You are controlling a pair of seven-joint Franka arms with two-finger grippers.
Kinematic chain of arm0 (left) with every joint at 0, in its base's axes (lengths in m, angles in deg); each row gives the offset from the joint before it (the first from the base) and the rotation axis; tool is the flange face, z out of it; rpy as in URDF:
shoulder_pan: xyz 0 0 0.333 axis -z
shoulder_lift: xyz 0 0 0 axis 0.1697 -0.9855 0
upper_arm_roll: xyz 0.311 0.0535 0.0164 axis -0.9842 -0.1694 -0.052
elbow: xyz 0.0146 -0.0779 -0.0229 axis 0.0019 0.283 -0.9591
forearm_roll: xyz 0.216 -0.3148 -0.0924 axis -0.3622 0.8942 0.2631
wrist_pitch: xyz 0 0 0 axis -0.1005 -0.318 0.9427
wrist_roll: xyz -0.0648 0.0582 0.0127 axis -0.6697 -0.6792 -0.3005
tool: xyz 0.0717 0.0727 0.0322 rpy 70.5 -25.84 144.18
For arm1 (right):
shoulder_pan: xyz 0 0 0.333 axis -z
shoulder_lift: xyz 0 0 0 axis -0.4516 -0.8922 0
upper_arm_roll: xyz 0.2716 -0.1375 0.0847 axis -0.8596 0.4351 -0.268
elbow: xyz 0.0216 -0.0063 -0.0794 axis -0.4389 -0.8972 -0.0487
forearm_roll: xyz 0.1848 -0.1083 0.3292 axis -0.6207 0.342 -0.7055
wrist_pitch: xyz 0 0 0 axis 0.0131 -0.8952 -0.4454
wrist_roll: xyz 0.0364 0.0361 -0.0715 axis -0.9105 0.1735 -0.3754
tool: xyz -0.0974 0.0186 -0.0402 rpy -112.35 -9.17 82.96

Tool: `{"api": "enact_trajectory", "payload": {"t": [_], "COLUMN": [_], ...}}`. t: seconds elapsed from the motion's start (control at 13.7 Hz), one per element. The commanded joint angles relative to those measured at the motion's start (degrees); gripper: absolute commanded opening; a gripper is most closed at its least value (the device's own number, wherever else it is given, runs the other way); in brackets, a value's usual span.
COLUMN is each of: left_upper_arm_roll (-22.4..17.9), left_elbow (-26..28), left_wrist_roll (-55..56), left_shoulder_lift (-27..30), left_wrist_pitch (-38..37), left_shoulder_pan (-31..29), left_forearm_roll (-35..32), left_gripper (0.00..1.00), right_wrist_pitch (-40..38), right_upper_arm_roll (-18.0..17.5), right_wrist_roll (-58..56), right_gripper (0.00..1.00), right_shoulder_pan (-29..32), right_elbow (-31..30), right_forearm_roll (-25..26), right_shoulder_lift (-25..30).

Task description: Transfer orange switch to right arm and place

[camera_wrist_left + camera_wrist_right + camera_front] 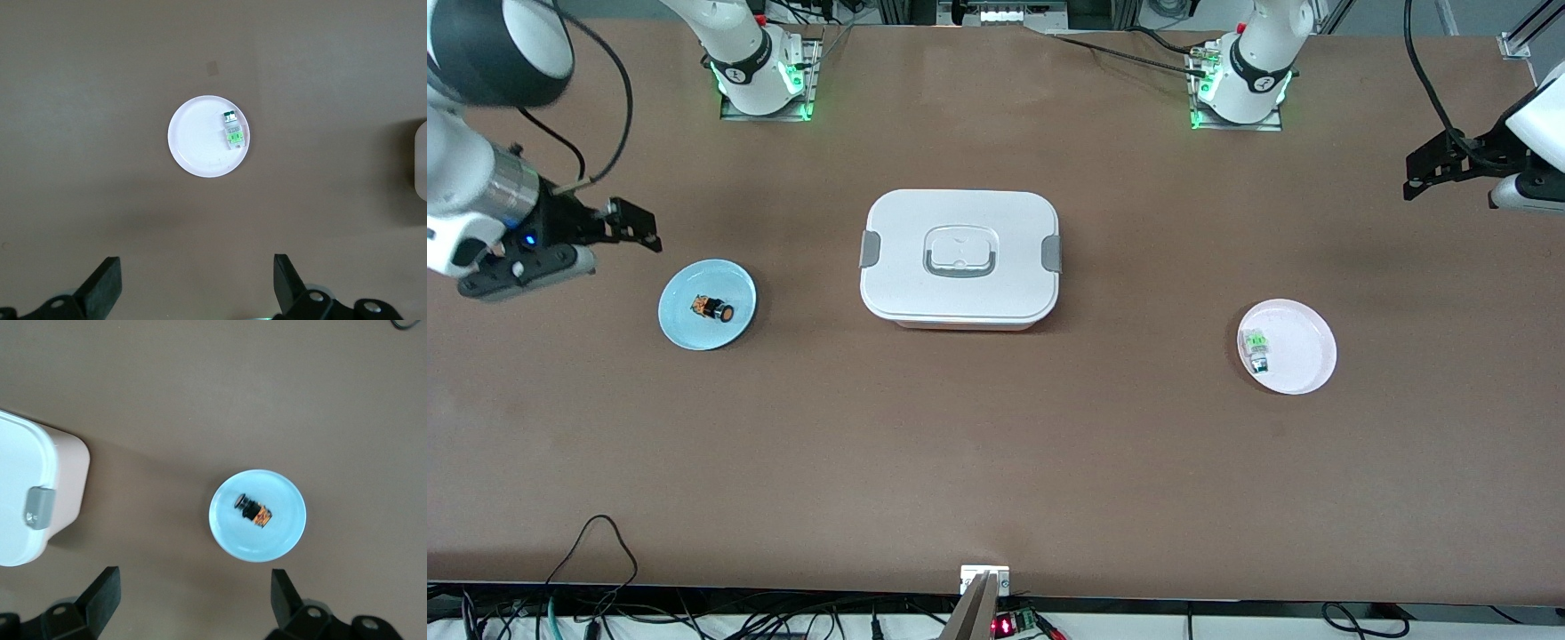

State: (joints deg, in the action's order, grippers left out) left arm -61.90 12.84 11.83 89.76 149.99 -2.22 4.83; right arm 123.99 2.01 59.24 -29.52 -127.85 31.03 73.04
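Observation:
The orange switch [712,308] lies on its side on a light blue plate [680,324] toward the right arm's end of the table. It also shows in the right wrist view [253,510] on the same plate [283,533]. My right gripper [636,225] hangs open and empty over the bare table beside that plate; its jaws stand wide apart in its wrist view [195,597]. My left gripper [1423,174] is open and empty over the left arm's end of the table, with its jaws wide apart [197,280].
A white lidded box [960,258] with grey latches stands mid-table. A pale pink plate [1303,351] toward the left arm's end holds a green-and-silver switch [1257,348], also seen in the left wrist view [233,130]. Cables run along the table's near edge.

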Motion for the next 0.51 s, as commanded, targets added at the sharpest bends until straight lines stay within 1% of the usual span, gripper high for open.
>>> {"api": "enact_trajectory", "payload": {"t": [0.0,0.15,0.22,0.29,0.44], "left_upper_arm_roll": [-0.24,-0.15,-0.15,-0.15,-0.06], "left_elbow": [0.91,0.74,0.56,0.47,0.47], "left_wrist_roll": [0.91,0.91,0.83,0.56,0.56], "left_shoulder_lift": [1.04,1.04,1.04,0.95,0.86], "left_wrist_pitch": [0.50,0.50,0.50,0.59,0.59], "left_shoulder_pan": [-1.19,-2.68,-2.69,-2.60,-2.69], "left_forearm_roll": [1.51,1.60,1.60,1.60,1.68], "left_gripper": [1.00,1.00,1.00,1.00,1.00], "right_wrist_pitch": [-4.57,-8.78,-9.93,-11.68,-11.53], "right_upper_arm_roll": [-2.54,-2.55,-2.46,-2.63,-2.55], "right_wrist_roll": [3.59,4.64,7.34,10.85,22.61], "right_gripper": [1.00,1.00,1.00,1.00,1.00], "right_shoulder_pan": [1.97,1.97,1.88,1.79,1.62], "right_elbow": [1.00,4.68,6.53,8.55,9.27], "right_forearm_roll": [1.07,2.56,2.74,3.18,3.19], "right_shoulder_lift": [3.70,3.70,3.70,3.61,3.26]}}
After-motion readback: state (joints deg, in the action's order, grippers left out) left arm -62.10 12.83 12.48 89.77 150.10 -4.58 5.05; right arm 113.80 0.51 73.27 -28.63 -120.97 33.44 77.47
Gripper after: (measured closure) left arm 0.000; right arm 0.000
